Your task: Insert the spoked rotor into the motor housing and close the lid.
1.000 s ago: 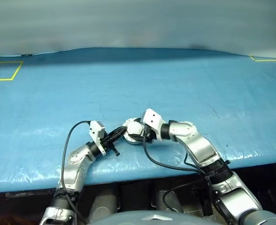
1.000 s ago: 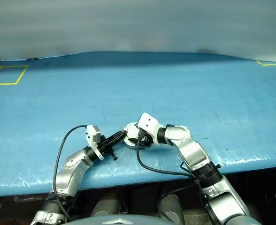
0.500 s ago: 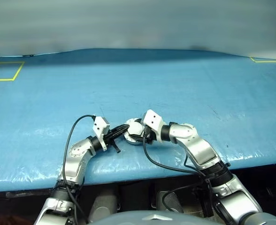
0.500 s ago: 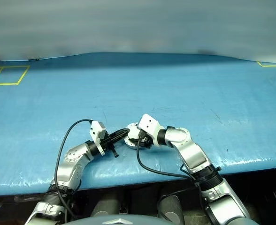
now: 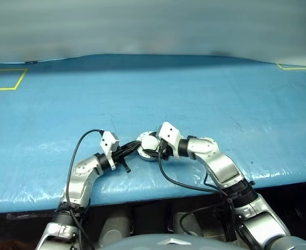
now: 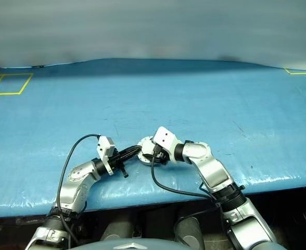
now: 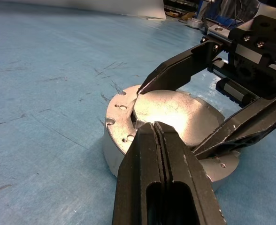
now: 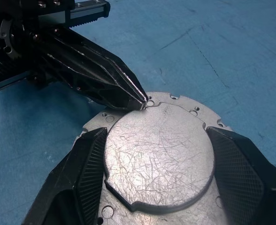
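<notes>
The right gripper [image 8: 157, 159] straddles the lid [image 8: 159, 157], fingers spread on either side of its raised centre; the left gripper [image 7: 157, 129], pressed together, touches the lid's edge; lid lies closed on the motor housing [image 7: 114, 152], near the blue table's [image 5: 194, 94] front edge.

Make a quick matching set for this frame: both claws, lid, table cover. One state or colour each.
Column A:
1. left claw
2. right claw
3. lid
4. table cover

Column B:
a. blue
b. fingers spread around the lid's raised centre
c. closed on the housing, scratched grey top
d. fingers shut, tip at the lid's edge

Pairs: 1-d, 2-b, 3-c, 4-a
</notes>
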